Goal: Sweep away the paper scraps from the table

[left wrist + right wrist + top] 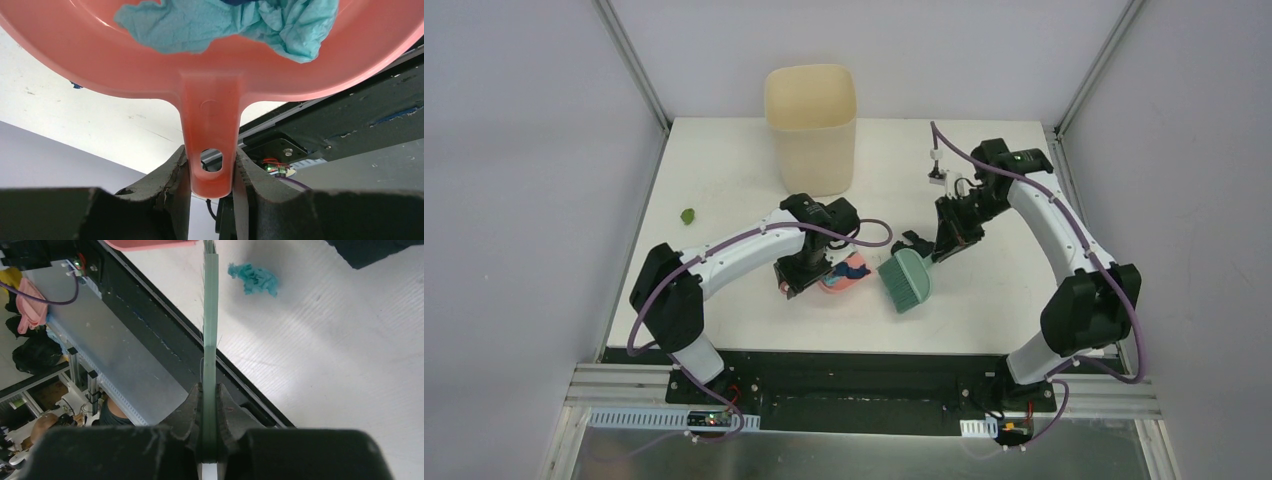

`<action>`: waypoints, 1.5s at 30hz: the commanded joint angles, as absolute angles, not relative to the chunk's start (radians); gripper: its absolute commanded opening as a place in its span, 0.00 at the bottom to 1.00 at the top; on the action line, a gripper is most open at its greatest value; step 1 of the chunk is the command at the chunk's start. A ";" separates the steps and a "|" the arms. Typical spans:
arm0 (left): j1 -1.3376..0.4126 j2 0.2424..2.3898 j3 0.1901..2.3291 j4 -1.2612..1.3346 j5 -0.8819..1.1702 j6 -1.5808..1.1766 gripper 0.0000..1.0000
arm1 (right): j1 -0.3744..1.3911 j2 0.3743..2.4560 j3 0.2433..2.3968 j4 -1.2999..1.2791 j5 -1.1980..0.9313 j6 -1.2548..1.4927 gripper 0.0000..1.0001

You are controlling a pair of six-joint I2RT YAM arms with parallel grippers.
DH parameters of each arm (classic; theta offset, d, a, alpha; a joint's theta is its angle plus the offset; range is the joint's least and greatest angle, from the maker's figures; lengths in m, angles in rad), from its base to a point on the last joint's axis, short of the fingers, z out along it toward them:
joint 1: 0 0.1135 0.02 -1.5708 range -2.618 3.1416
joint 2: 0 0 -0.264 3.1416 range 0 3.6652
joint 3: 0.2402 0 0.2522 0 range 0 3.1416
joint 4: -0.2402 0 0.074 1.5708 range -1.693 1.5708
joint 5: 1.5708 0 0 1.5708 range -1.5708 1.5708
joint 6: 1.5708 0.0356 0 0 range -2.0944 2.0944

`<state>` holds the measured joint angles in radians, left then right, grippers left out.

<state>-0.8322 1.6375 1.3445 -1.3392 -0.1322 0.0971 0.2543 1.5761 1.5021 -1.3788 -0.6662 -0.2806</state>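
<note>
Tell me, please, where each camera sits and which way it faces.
Top external: above and behind the robot, looking down on the table; the left arm and right arm show whole.
Left wrist: looks along the left hand at the dustpan holding a blue scrap; both fingers show.
Right wrist: looks along the right hand and brush to a teal scrap on the table.
Shared: dustpan and brush appear from above.
</note>
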 commanded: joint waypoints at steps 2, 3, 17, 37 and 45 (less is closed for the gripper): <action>-0.841 1.631 1.347 -1.339 -0.140 0.091 0.00 | 0.261 1.578 1.448 -1.302 -0.574 -0.290 0.00; -0.841 1.636 1.349 -1.343 -0.142 0.089 0.00 | 0.261 1.582 1.445 -1.287 -0.564 -0.290 0.00; -0.899 1.698 1.355 -1.350 -0.100 0.097 0.00 | 0.250 1.623 1.549 -1.163 -0.432 -0.279 0.00; -0.979 1.880 1.401 -1.361 -0.056 0.113 0.00 | 0.216 1.586 1.613 -1.022 0.054 -0.283 0.00; -0.994 1.961 1.503 -1.385 -0.059 0.120 0.00 | 0.320 1.703 1.590 -1.014 0.056 -0.241 0.00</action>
